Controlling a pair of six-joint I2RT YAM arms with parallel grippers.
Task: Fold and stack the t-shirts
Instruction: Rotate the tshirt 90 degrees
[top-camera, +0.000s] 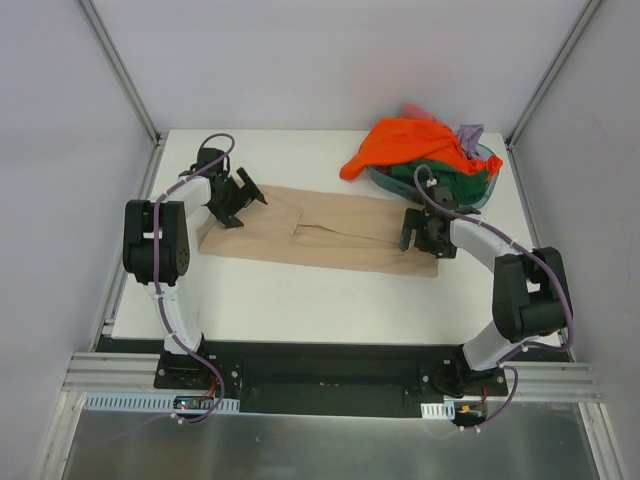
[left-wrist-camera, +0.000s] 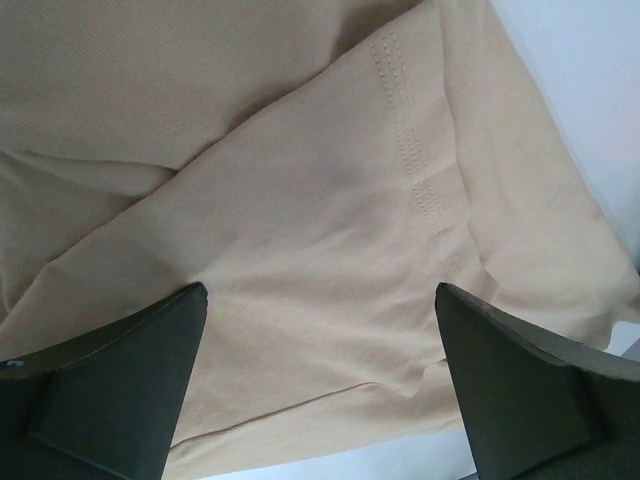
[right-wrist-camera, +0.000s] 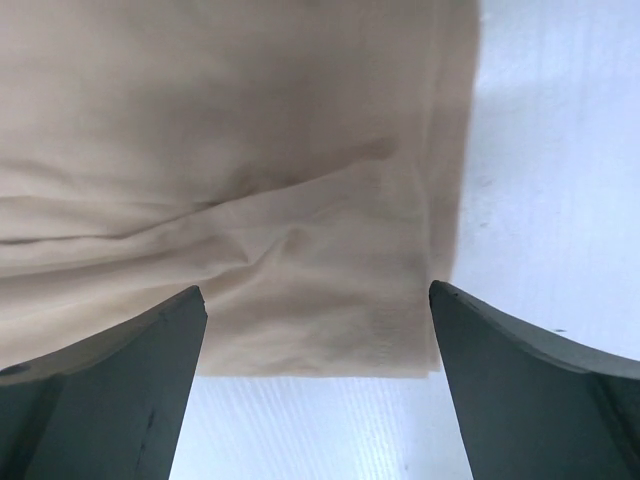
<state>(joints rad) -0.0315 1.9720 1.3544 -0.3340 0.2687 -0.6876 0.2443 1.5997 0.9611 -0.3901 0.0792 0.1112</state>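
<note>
A tan-beige t-shirt (top-camera: 320, 235) lies folded into a long band across the white table (top-camera: 330, 300). My left gripper (top-camera: 238, 198) is open and empty just above its left end; the left wrist view shows the stitched hem and a folded corner (left-wrist-camera: 400, 200) between the fingers. My right gripper (top-camera: 420, 232) is open and empty over the shirt's right end, whose corner (right-wrist-camera: 330, 300) lies between the fingers. A bright orange shirt (top-camera: 405, 145), a dark green one (top-camera: 455, 180), a lilac one (top-camera: 470, 133) and a pinkish red one (top-camera: 415, 110) are heaped at the back right.
A teal plastic basin (top-camera: 490, 185) holds the heap of shirts at the back right corner. White walls and metal posts (top-camera: 120, 70) enclose the table on three sides. Bare table shows in front of the tan shirt.
</note>
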